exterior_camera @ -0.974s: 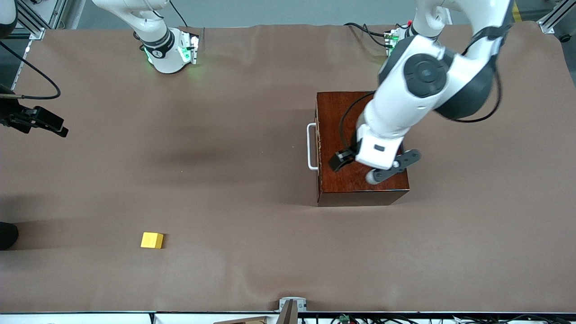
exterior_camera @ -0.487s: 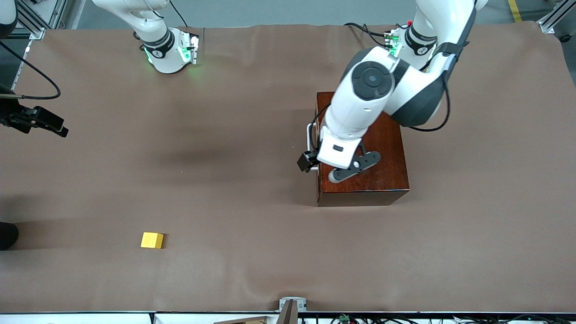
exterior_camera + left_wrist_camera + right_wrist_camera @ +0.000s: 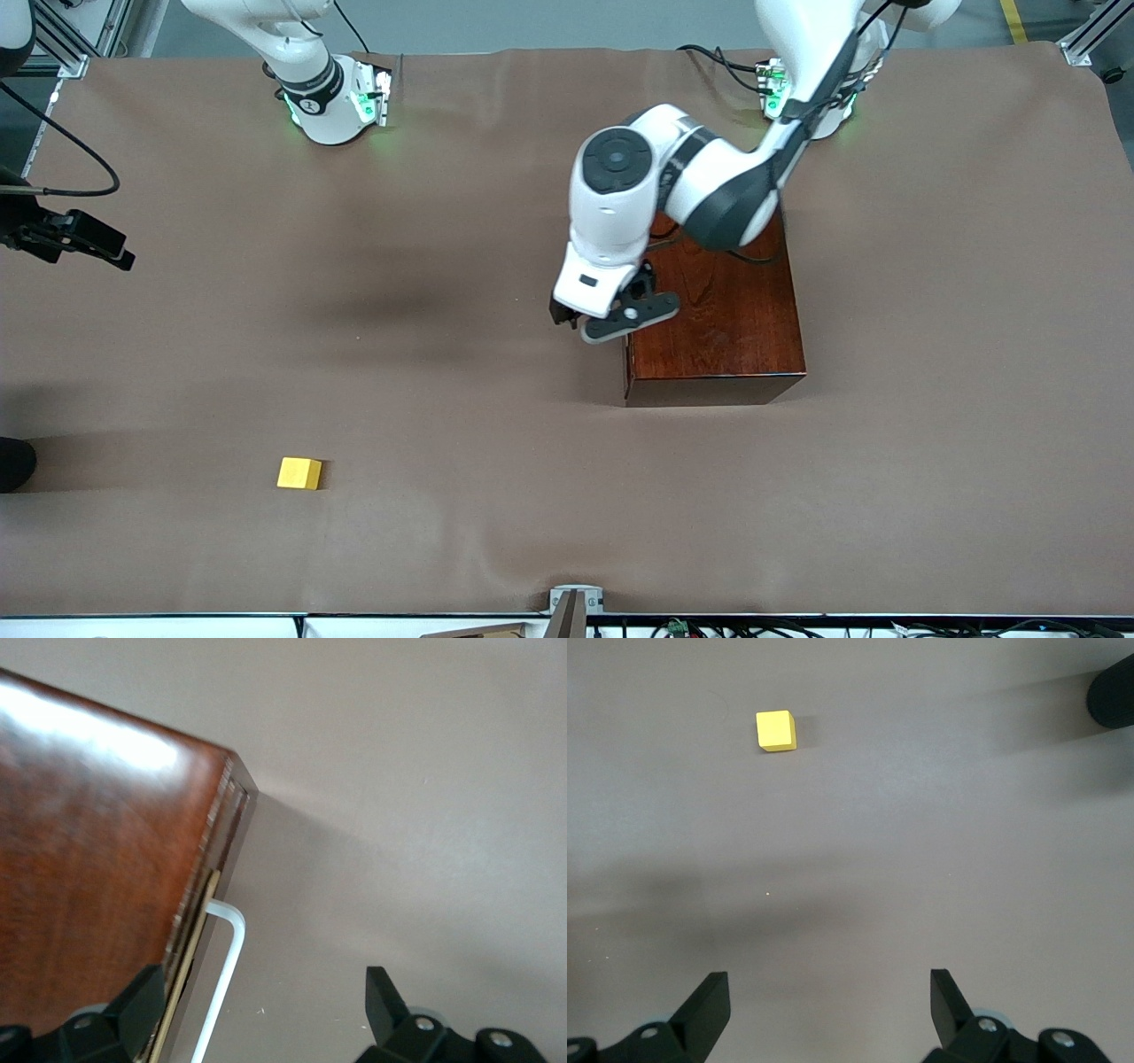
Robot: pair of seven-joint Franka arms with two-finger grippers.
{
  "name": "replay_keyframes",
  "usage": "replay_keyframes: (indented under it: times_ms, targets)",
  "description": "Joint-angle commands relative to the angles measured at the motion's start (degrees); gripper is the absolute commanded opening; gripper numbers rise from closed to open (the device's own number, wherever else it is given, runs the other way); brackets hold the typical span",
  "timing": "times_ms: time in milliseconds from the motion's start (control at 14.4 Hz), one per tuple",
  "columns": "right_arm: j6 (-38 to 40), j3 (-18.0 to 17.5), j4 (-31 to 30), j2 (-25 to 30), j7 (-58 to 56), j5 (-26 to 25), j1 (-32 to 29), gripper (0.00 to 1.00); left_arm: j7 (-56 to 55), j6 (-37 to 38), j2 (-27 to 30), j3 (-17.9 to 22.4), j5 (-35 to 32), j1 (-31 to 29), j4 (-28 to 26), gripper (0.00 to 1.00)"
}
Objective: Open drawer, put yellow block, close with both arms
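The drawer, dark reddish front with white U-shaped handle, sits closed in its wooden box, the left gripper spread-jawed over the handle for opening, next descending to clamp it, while the small yellow cube lies well apart on the brown surface, away from the waiting, spread-jawed right gripper.

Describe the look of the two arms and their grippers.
Both arms are glossy white jointed tubes with dark grey joint caps and collars; the left arm carries a black cable. Their bases glow green. The left gripper and the right gripper each have two black wedge-shaped fingers fixed with silver screws.
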State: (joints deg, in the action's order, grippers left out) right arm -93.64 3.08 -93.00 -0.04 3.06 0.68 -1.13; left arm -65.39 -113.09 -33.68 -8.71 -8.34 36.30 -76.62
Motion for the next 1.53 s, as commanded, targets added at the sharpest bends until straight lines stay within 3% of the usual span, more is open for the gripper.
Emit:
replay_keyframes:
  times_ms: [0,278,765,1460]
  targets:
    - [0.6,-0.4,0.6,-0.1,0.4,-0.9,-0.3,1.00,-0.4,0.5,-2.4,0.5,-2.7,2.5,2.0,1.00]
    - [0.6,-0.4,0.5,-0.1,0.4,-0.9,-0.3,1.00,0.4,3.6,-3.7,0.2,-3.0,5.2,0.9,1.00]
    - [0.8,-0.4,0.5,-0.1,0.3,-0.9,-0.3,1.00,12.8,7.4,-5.0,0.0,-2.9,5.4,0.6,1.00]
    - [0.8,-0.4,0.5,-0.2,0.3,-0.9,-0.3,1.00,11.3,6.5,-9.6,-0.1,-2.1,6.7,1.5,1.00]
